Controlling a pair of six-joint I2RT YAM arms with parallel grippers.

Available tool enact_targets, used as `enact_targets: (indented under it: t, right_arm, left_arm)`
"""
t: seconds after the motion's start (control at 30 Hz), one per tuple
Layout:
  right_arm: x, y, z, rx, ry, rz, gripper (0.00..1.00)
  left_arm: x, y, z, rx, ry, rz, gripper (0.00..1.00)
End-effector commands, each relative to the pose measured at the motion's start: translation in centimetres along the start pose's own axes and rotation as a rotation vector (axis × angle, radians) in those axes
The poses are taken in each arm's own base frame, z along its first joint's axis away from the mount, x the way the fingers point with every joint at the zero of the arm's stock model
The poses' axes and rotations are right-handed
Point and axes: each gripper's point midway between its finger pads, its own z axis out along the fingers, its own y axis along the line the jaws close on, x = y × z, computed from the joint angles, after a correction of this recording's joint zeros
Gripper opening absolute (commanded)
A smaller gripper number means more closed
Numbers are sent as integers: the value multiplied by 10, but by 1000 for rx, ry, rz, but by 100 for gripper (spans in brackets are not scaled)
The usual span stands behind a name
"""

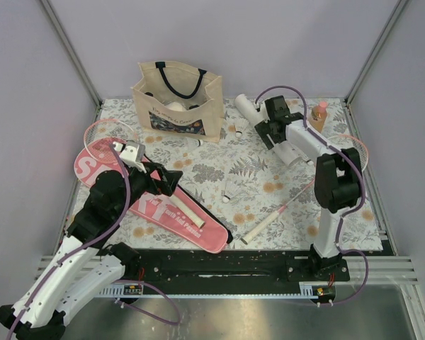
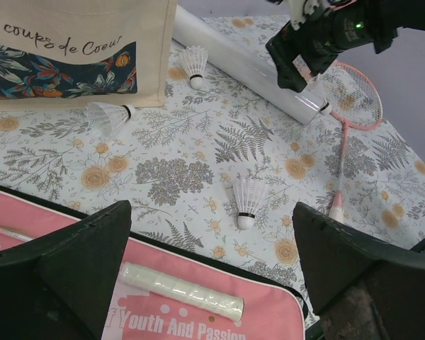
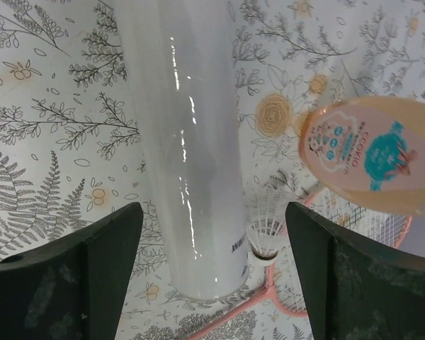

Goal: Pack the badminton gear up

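The pink SPORT-lettered case [image 1: 156, 205] lies at the left, with a white racket grip [image 2: 180, 290] lying on it. A pink racket rim [image 1: 103, 127] sticks out behind it. My left gripper [image 2: 211, 234] is open and empty above the case. A second racket [image 1: 269, 223] lies at the right, its head [image 2: 354, 92] beside the tube's end. My right gripper [image 3: 212, 219] is open, its fingers on either side of the long white tube [image 3: 184, 142] and a shuttlecock [image 3: 265, 227]. More shuttlecocks [image 2: 246, 202] [image 2: 193, 65] [image 2: 108, 115] lie on the cloth.
A beige tote [image 1: 178, 99] with dark straps stands at the back centre. A small orange bottle [image 1: 319, 115] with a pink cap stands at the back right, close to my right gripper. The floral cloth [image 1: 283, 177] covers the table between metal frame posts.
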Motion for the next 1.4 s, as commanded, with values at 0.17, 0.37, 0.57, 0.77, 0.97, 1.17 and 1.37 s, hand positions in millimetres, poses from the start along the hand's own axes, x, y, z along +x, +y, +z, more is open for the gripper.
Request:
enact_targets:
  t: [0.17, 0.37, 0.57, 0.77, 0.97, 1.17, 1.37]
  right_arm:
    - [1, -1, 39, -40, 85, -157, 89]
    - [10, 7, 60, -74, 137, -192, 88]
    - [23, 13, 73, -90, 178, -209, 77]
    - [4, -2, 47, -63, 114, -180, 63]
    - [-32, -27, -20, -28, -32, -74, 54]
    - [-28, -37, -80, 49, -72, 71, 52]
    - [-2, -2, -138, -25, -121, 177, 50]
  left_arm:
    - [-17, -5, 0, 33, -81, 58, 99]
    - [-16, -4, 1, 33, -81, 79, 99]
    - [-18, -4, 2, 35, -90, 99, 99]
    - [-20, -4, -1, 41, -117, 112, 98]
    - [-19, -11, 0, 99, -160, 159, 97]
    - [-11, -33, 2, 256, -172, 272, 92]
    - [-30, -42, -1, 281, -188, 433, 90]
